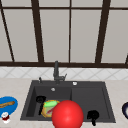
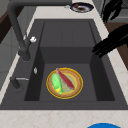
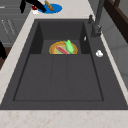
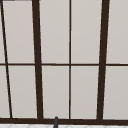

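Front view: left hand [image 1: 40, 100] hangs over the sink's [image 1: 87, 97] left basin, fingers straight and apart, holding nothing, just beside the plate [image 1: 44, 111] on the basin floor. Right hand [image 1: 93, 115] idles, fingers loose. Any grab should probably take the rim, clear of the food. Count: one plate, one green piece [image 2: 56, 83], one red piece [image 2: 65, 79], one red ball [image 1: 67, 114].

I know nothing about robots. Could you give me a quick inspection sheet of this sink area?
Surface: pale counter around a black sink.
Job's things: yellow-rimmed plate in the left basin, holding a green item and a red item.
Clutter: red ball in front; blue plate with brown stick; dark bowl.
Hands: left hand above the left basin, fingers straight; right hand by the sink's front edge.
Cables: nothing seen.
Surroundings: faucet, barred window.
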You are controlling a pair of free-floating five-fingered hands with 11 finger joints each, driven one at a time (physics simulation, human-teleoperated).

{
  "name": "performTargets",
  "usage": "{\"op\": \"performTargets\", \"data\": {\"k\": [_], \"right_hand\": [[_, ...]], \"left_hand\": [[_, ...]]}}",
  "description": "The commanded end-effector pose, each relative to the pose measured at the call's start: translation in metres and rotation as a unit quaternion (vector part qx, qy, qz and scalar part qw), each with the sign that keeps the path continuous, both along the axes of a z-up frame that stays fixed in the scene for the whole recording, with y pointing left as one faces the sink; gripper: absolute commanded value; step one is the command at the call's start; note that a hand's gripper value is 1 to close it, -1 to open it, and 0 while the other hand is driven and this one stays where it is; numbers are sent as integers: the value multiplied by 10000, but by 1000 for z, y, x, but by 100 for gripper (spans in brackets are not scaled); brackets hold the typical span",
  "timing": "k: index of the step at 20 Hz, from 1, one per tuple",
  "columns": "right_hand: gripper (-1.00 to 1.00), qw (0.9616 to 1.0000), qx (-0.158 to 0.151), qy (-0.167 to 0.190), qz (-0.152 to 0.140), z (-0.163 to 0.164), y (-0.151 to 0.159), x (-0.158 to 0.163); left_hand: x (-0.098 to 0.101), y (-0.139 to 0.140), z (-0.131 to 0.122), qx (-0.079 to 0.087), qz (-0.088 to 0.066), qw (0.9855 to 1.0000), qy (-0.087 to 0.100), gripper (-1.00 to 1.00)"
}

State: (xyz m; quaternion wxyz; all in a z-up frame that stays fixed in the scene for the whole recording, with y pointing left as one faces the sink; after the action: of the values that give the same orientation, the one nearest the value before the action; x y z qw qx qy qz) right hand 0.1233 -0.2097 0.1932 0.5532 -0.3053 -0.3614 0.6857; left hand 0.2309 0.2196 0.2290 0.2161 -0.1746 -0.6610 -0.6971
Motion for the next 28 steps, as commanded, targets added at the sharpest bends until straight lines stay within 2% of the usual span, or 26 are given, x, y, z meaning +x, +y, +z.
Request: {"op": "performTargets", "data": {"k": [1, 4, 7, 10, 14, 17, 19, 20, 21, 22, 23, 24, 28], "right_hand": [[0, 10000, 0, 0, 0, 0, 0, 0], [0, 10000, 0, 0, 0, 0, 0, 0], [0, 10000, 0, 0, 0, 0, 0, 0], [0, 10000, 0, 0, 0, 0, 0, 0], [0, 10000, 0, 0, 0, 0, 0, 0], [0, 10000, 0, 0, 0, 0, 0, 0], [0, 10000, 0, 0, 0, 0, 0, 0], [0, 10000, 0, 0, 0, 0, 0, 0], [0, 10000, 0, 0, 0, 0, 0, 0], [0, 10000, 0, 0, 0, 0, 0, 0], [-100, 9999, 0, -21, 98, 0, 0, 0], [-100, 9999, 16, -68, 119, 0, 0, 0], [-100, 9998, 6, 15, 219, 0, 1, -2]], "left_hand": [[-26, -5, 0, -107, 0, 9991, -409, -100], [-47, -8, 0, -146, -9, 9980, -608, -100], [-72, -9, 0, -115, -18, 9976, -687, -100], [-97, -10, 0, -58, -26, 9975, -699, -100], [-129, -13, -7, -39, -15, 9985, -538, -100], [-152, -15, -11, -38, -6, 9986, -523, -100], [-151, -13, -9, -38, 44, 9988, -482, -100], [-142, -13, -9, -41, -25, 9989, -469, -100], [-146, -13, -9, -7, -48, 9990, -452, -100], [-145, -13, -10, -41, -23, 9990, -452, -100], [-146, -13, -10, -41, -25, 9990, -451, 0], [-146, -13, -9, -5, -81, 9989, -470, 0], [-145, -13, -10, -20, -52, 9984, -557, 0]]}}
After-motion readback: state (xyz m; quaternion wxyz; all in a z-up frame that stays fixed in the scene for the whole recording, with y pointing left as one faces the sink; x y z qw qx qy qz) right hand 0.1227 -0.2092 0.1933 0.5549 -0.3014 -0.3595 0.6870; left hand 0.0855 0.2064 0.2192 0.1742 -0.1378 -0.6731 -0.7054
